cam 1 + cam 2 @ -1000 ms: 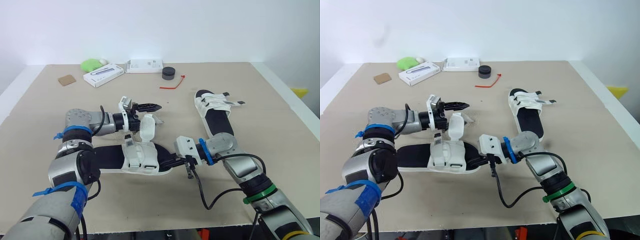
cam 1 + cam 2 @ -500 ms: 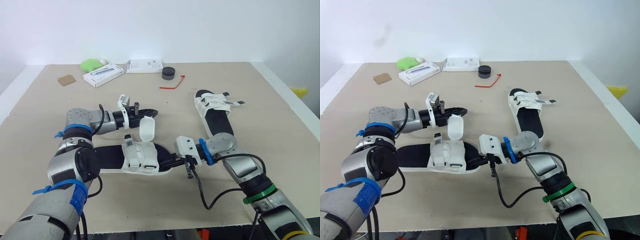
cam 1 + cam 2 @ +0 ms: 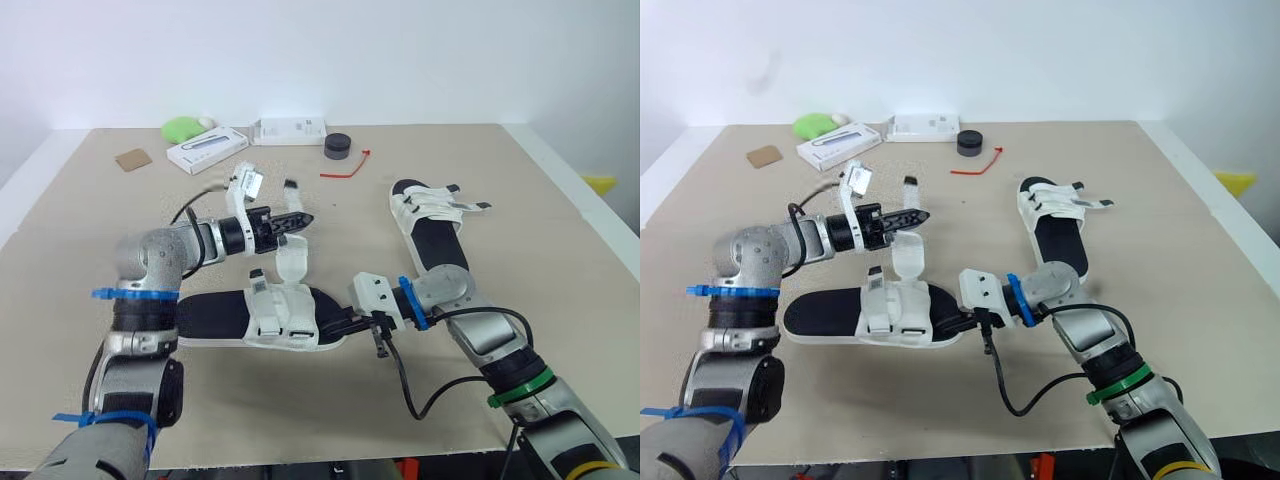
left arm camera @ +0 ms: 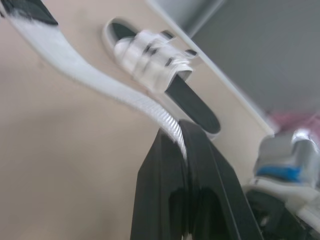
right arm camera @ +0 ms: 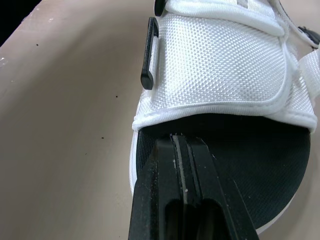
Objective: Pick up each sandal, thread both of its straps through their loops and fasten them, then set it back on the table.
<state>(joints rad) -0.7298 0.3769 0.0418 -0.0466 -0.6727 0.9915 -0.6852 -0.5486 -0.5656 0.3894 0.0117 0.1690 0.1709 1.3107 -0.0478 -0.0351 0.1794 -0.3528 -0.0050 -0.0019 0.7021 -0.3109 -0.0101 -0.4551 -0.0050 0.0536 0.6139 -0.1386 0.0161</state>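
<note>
The near sandal [image 3: 260, 318], black-soled with white straps, lies flat on the table [image 3: 560, 260] in front of the robot, its toe end pointing toward the robot's right. One strap [image 3: 291, 258] is lifted clear of it and curves up into the left gripper [image 3: 298, 222], whose black fingers are pinched tight on the webbing; the strap's free end sticks out beyond the fingertips. At the toe, the right gripper [image 3: 335, 325] is resting on the black footbed, its fingers nearly together with a thin white line between them. The second sandal [image 3: 432, 232] rests farther off on the robot's right, well apart from the first, its straps lying across the footbed. Along the far edge sit a green object [image 3: 183, 128], two white boxes [image 3: 206, 150], a black puck [image 3: 338, 146], a red tie [image 3: 347, 168] and a scrap of cardboard [image 3: 133, 159].
</note>
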